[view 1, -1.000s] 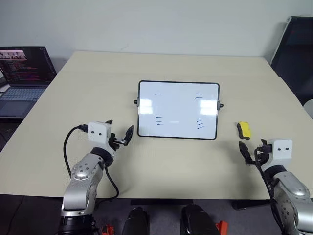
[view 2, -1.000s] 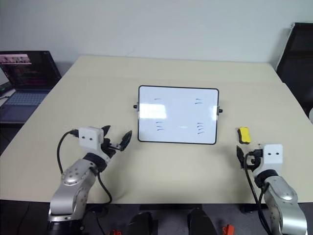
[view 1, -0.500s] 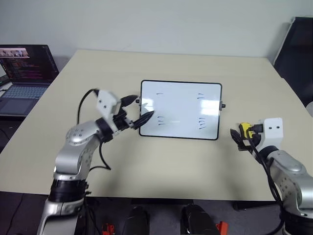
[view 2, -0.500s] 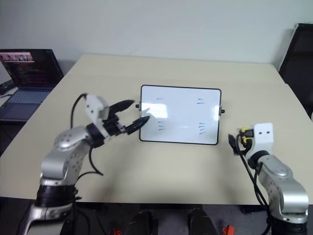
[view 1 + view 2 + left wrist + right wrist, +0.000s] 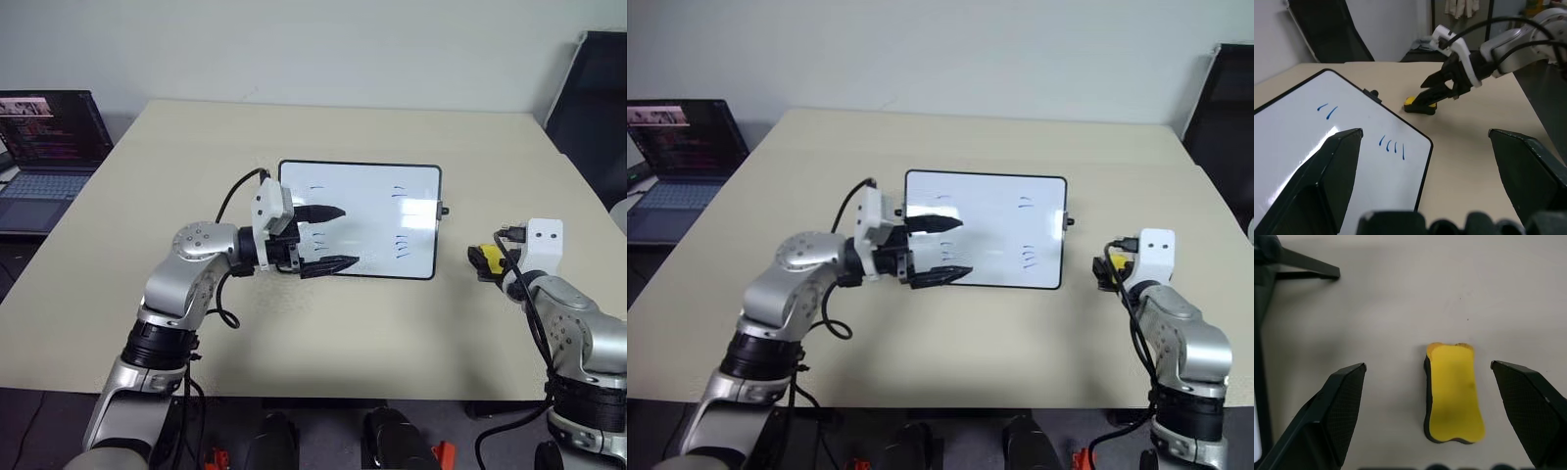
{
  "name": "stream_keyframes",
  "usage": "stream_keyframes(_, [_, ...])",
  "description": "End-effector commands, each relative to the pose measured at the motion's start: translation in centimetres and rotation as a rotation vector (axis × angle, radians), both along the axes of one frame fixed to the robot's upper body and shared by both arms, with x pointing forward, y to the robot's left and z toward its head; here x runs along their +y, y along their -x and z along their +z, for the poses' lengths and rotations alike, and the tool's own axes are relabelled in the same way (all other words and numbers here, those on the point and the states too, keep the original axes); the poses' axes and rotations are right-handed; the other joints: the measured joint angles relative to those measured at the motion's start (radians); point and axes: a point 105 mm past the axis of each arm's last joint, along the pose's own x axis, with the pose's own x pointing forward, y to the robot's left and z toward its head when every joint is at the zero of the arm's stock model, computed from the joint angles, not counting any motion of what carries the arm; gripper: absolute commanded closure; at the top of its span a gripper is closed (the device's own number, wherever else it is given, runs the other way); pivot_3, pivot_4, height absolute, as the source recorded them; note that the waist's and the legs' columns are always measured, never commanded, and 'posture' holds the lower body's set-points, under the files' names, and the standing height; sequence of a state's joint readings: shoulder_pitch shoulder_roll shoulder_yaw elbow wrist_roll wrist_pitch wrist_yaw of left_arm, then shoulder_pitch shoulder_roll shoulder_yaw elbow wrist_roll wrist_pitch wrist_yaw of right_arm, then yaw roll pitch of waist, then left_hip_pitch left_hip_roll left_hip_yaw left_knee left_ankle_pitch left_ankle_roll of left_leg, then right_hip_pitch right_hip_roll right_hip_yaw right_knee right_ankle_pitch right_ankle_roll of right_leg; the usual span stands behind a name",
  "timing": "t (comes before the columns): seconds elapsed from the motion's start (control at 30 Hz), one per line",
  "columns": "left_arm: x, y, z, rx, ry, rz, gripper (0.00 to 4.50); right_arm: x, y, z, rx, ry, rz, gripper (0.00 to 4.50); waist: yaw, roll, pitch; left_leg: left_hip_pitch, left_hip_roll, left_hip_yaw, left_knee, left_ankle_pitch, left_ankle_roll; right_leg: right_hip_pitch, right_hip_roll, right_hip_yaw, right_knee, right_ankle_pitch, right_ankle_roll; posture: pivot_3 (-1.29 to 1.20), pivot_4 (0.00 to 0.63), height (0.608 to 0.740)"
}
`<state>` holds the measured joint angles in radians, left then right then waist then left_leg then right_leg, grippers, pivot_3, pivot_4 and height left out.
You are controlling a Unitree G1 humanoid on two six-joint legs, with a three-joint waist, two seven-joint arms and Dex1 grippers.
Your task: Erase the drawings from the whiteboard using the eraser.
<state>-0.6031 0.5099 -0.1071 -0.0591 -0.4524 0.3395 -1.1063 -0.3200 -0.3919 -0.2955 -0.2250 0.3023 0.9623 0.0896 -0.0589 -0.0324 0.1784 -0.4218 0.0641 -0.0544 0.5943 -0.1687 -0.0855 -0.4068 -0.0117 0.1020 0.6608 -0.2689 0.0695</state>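
The eraser (image 5: 1453,392) lies flat on the tabletop (image 5: 392,323), yellow face up, dark base down. Its long axis runs along the line your right tool (image 5: 1429,377) points, and it sits between that tool's fingers, nearer one than the other, touching neither. The right tool's fingers are spread wide with bare tabletop on both sides of the block.

The whiteboard (image 5: 362,186) lies flat mid-tabletop, well apart from the right tool, long side running left to right, one black side knob facing the eraser. The drawings (image 5: 1392,146) are short blue strokes in small clusters near the board's corners.

Your left tool (image 5: 328,238) reaches sideways over the board's left part, pointing toward the right arm. Its fingers stand apart, gripping nothing; whether they touch the board cannot be told.

The tabletop is pale beige. A laptop (image 5: 49,147) with a lit screen stands off its far left corner, a white wall (image 5: 313,44) behind, and a dark chair (image 5: 593,98) at the far right.
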Motion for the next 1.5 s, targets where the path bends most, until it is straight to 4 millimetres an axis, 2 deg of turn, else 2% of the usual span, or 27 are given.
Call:
stream_keyframes(0.03, [-0.3, 0.1, 1.0, -0.050, 0.008, -0.026, 0.00, -0.7, -0.8, 1.0, -0.057, 0.033, -0.005, 0.03, 0.000, 0.000, 0.000, 0.000, 0.000, 0.000, 0.000, 0.000, 0.000, 0.000, 0.000, 0.000, 0.000, 0.001, 0.002, 0.00, 0.150, 0.740])
stream_keyframes(0.43, [-0.1, 0.5, 0.5, -0.048, 0.006, -0.027, 0.00, -1.8, -1.6, -0.4, -0.037, 0.030, -0.023, 0.03, 0.000, 0.000, 0.000, 0.000, 0.000, 0.000, 0.000, 0.000, 0.000, 0.000, 0.000, 0.000, 0.001, 0.002, 0.003, 0.00, 0.150, 0.740])
stream_keyframes(0.53, [0.2, 0.5, 0.1, -0.043, 0.003, -0.022, 0.00, -1.9, -1.8, -0.5, -0.036, 0.030, -0.026, 0.66, 0.000, 0.000, 0.000, 0.000, 0.000, 0.000, 0.000, 0.000, 0.000, 0.000, 0.000, 0.000, 0.001, 0.002, 0.003, 0.00, 0.150, 0.740])
stream_keyframes(0.77, [0.9, 0.4, -0.7, -0.028, -0.002, -0.002, 0.00, -2.1, -2.0, -0.4, -0.050, 0.019, -0.046, 3.16, 0.000, 0.001, 0.000, 0.001, 0.000, 0.000, 0.000, 0.000, 0.000, 0.000, 0.000, 0.000, 0.001, 0.002, 0.003, 0.00, 0.150, 0.740])
stream_keyframes(0.8, [0.9, 0.4, -0.7, -0.024, 0.001, 0.002, 0.00, -2.1, -2.0, -0.4, -0.053, 0.017, -0.049, 3.41, 0.000, 0.001, 0.000, 0.001, 0.000, 0.000, 0.000, 0.000, 0.000, 0.000, 0.000, 0.000, 0.001, 0.002, 0.003, 0.00, 0.150, 0.740])
stream_keyframes(1.03, [1.2, 0.1, -0.6, 0.007, 0.029, 0.052, 0.00, -1.9, -1.5, 0.2, -0.075, 0.011, -0.032, 3.43, 0.000, 0.001, 0.000, 0.001, 0.000, 0.000, 0.000, 0.000, 0.000, 0.000, 0.000, 0.000, 0.001, 0.002, 0.003, 0.00, 0.150, 0.740])
stream_keyframes(1.1, [1.1, -0.1, -0.2, 0.009, 0.043, 0.094, 0.00, -1.4, -1.0, 0.7, -0.094, 0.027, 0.000, 3.43, 0.001, 0.001, 0.000, 0.001, 0.000, 0.000, 0.000, 0.000, 0.000, 0.000, 0.000, 0.000, 0.002, 0.002, 0.003, 0.00, 0.150, 0.740])
stream_keyframes(1.2, [1.1, -1.1, 0.9, -0.004, 0.102, 0.246, 0.00, 0.7, 0.4, 2.8, -0.164, 0.103, 0.106, 3.43, 0.002, 0.001, 0.001, 0.000, 0.000, -0.001, -0.001, 0.000, 0.000, 0.000, 0.000, -0.001, 0.001, 0.001, 0.003, 0.00, 0.150, 0.740])
stream_keyframes(1.3, [1.0, -0.9, 1.2, 0.027, 0.112, 0.288, 0.00, 3.3, 1.7, 4.0, -0.211, 0.115, 0.212, 3.43, 0.001, 0.001, 0.001, 0.000, 0.000, -0.001, 0.000, 0.000, 0.000, 0.000, 0.000, -0.001, 0.002, 0.002, 0.003, 0.00, 0.150, 0.740])
stream_keyframes(1.4, [1.0, -0.9, 1.5, 0.003, 0.096, 0.334, 0.00, 7.0, 3.2, 4.7, -0.253, 0.117, 0.354, 3.43, 0.000, 0.001, 0.001, 0.001, 0.000, -0.001, 0.000, 0.000, 0.000, 0.000, 0.001, 0.000, 0.002, 0.001, 0.003, 0.00, 0.150, 0.740])
stream_keyframes(1.5, [1.1, -1.5, 1.8, -0.013, 0.094, 0.382, 0.00, 9.8, 3.6, 5.7, -0.287, 0.060, 0.425, 3.43, -0.001, 0.001, 0.001, 0.002, 0.000, -0.001, 0.000, 0.000, 0.000, 0.000, 0.001, 0.000, 0.003, 0.001, 0.002, 0.00, 0.150, 0.740])
